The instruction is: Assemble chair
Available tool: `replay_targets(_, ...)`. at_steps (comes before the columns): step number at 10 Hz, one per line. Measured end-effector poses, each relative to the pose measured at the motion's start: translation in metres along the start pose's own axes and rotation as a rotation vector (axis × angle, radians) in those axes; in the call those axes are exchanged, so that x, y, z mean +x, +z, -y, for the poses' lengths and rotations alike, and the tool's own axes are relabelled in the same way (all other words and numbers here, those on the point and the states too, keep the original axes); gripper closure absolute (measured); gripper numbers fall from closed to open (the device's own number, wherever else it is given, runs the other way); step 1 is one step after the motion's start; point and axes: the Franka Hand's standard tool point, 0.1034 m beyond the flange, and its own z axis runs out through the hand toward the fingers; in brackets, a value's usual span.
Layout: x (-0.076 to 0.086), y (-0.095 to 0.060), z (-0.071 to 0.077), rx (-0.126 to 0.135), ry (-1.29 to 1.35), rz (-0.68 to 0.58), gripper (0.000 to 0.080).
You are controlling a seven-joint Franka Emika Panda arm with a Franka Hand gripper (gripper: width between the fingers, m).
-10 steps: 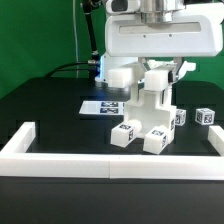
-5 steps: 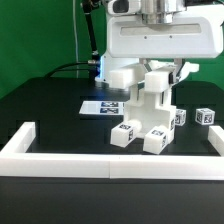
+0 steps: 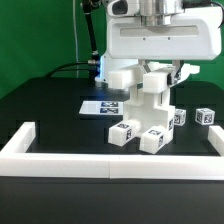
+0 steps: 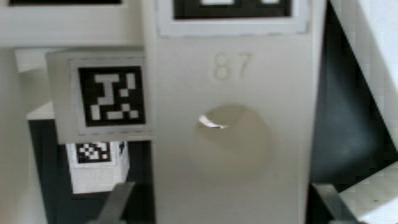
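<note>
Over the partly built white chair (image 3: 143, 112), my gripper (image 3: 163, 68) hangs with its fingers (image 4: 125, 205) flanking a level white part. Whether they are clamped on the part or merely stand beside it, I cannot tell. The chair stands mid-table (image 3: 40, 110) behind the low border wall (image 3: 110, 162). The marker board (image 3: 95, 106) lies toward the exterior view's left, and small tagged blocks (image 3: 205, 116) lie toward its right.

White, boxy arm end
A broad white housing (image 3: 163, 40) with rounded corners; above it, a grey metal collar (image 3: 150, 10) with dark bands; below it, the gripper (image 3: 157, 70) has slim dark fingers (image 3: 181, 68).
</note>
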Motion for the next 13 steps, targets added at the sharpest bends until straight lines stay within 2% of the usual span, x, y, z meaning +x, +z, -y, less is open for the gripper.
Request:
replay_targets(7,-0.006,0.006,0.002,-0.006,0.029,-0.001,0.0509)
replay_targets(13,-0.001,0.031,-0.01,-0.033,-0.028,-0.011,0.0509)
